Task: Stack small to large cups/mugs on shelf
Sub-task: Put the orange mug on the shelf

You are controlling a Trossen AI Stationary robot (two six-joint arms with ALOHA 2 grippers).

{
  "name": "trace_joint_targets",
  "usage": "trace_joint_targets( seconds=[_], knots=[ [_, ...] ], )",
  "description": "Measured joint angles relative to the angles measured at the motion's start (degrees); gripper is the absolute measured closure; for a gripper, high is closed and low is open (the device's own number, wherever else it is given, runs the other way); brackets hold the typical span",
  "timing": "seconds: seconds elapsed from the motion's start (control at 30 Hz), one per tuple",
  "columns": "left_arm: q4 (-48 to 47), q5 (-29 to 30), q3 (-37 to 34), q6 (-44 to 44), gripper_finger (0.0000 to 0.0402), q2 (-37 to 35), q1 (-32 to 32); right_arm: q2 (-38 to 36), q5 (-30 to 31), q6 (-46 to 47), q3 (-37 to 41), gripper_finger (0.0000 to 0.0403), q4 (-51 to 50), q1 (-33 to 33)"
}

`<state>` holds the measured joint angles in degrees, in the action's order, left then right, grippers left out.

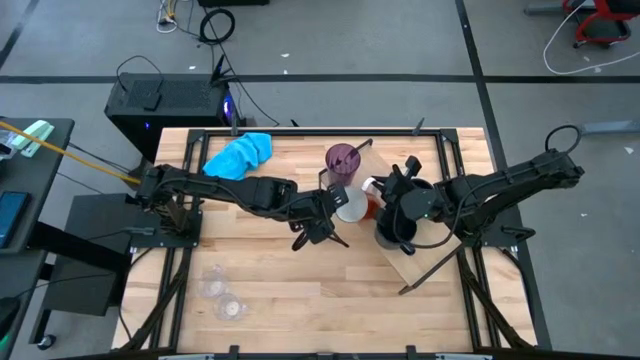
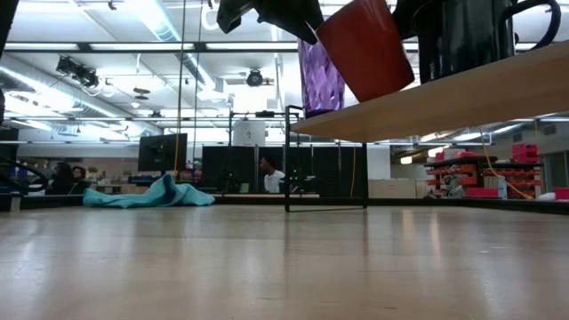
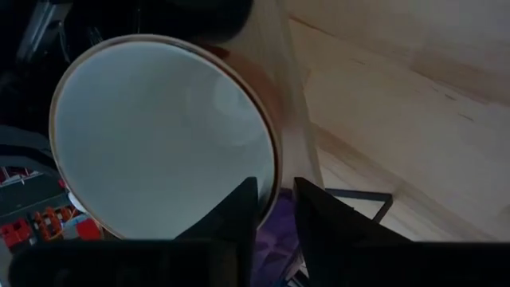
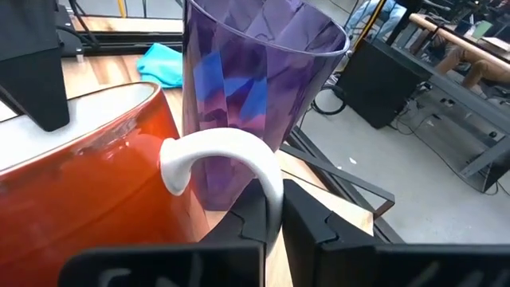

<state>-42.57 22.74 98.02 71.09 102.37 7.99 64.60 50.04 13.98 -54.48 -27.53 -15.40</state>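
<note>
One red mug (image 1: 352, 206) with a white handle (image 4: 227, 159) – pinched by the right gripper (image 4: 272, 209) – beside one purple tumbler (image 1: 343, 158), one dark mug (image 1: 396, 226), two clear glasses (image 1: 222, 294) and a blue cloth (image 1: 240, 155).

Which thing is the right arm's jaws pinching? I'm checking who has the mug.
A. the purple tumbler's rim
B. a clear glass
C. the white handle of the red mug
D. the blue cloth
C: in the right wrist view the jaws close on the white handle of the red mug, beside the purple tumbler.
</note>
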Motion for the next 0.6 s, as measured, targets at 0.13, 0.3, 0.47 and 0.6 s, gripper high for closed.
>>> trace_joint_targets(
  seconds=[0.13,0.3,0.47,0.6],
  knots=[
    [0.05,0.00,0.00,-1.02,0.0312,0.00,0.21,0.00,-0.20,1.78,0.00,0.0374,-0.10,0.39],
    [0.06,0.09,-0.04,-4.47,0.0304,-0.21,1.13,0.02,0.82,3.91,0.00,0.0375,-0.33,0.37],
    [0.07,0.44,-0.09,-7.51,0.0301,-0.68,1.67,0.02,0.96,6.28,0.00,0.0374,-0.60,0.37],
    [0.51,1.96,-0.11,-9.28,0.0301,-1.07,2.28,0.02,1.66,7.83,0.18,0.0373,-1.15,0.37]
  ],
)
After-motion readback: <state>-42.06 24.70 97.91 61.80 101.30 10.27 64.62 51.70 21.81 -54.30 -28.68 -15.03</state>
